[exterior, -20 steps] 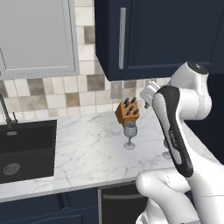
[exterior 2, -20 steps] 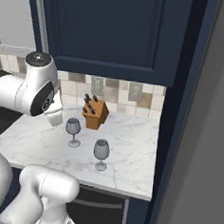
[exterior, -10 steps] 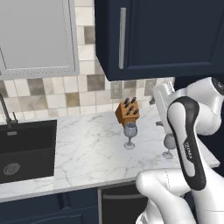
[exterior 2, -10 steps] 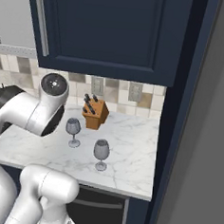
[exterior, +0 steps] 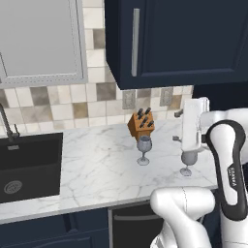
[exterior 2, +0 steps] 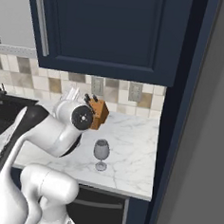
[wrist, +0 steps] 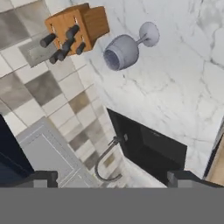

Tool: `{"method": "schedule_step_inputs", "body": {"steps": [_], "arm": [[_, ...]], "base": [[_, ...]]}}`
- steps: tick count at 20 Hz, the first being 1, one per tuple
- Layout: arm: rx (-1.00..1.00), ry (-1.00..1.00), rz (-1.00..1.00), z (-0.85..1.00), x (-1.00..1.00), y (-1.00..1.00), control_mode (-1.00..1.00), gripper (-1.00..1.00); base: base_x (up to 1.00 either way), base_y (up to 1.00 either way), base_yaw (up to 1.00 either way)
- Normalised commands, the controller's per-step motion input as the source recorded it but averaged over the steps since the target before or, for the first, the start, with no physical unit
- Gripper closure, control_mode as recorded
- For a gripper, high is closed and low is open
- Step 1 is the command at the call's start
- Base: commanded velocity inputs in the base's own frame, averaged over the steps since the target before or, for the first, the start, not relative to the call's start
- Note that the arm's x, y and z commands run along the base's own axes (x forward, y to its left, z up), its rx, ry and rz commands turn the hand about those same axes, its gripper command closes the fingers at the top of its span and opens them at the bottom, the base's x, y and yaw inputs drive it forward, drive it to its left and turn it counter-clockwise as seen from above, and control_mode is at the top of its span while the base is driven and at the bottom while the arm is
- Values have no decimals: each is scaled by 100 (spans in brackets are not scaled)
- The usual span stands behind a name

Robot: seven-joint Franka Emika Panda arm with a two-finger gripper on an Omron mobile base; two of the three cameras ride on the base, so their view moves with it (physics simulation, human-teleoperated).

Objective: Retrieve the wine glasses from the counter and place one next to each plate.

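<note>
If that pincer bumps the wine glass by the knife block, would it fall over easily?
Probably. The wine glass stands upright on a thin stem over a small round foot, with its bowl up high, so a sideways nudge could tip it. On the smooth marble counter it might also slide. Once down, its rounded bowl would likely roll.

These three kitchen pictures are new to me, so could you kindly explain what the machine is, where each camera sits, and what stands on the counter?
The machine is a white robot arm with dark joints, mounted on a base that can drive; the whole kitchen is rendered, not filmed. Two cameras ride on that base and look forward over the arm, one from its left and one from its right. The third sits on the hand and rolls with it, which is why that picture looks tipped. On the marble counter stand a wooden knife block and two wine glasses: one just in front of the block, the other nearer the counter's right end. A black sink is set in at the left. The gripper's tips are apart, so it holds nothing.
</note>
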Motion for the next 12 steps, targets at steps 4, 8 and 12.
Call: {"method": "schedule_step_inputs", "body": {"steps": [4, 8, 12], "arm": [[32, 8, -6, -12, 0, -29, -100, -100], [25, 4, -20, -16, 0, -26, -100, -100], [24, 13, -15, 0, 0, -26, -100, -100]], "base": [[0, 0, 0], [0, 0, 0], [0, 0, 0]]}}
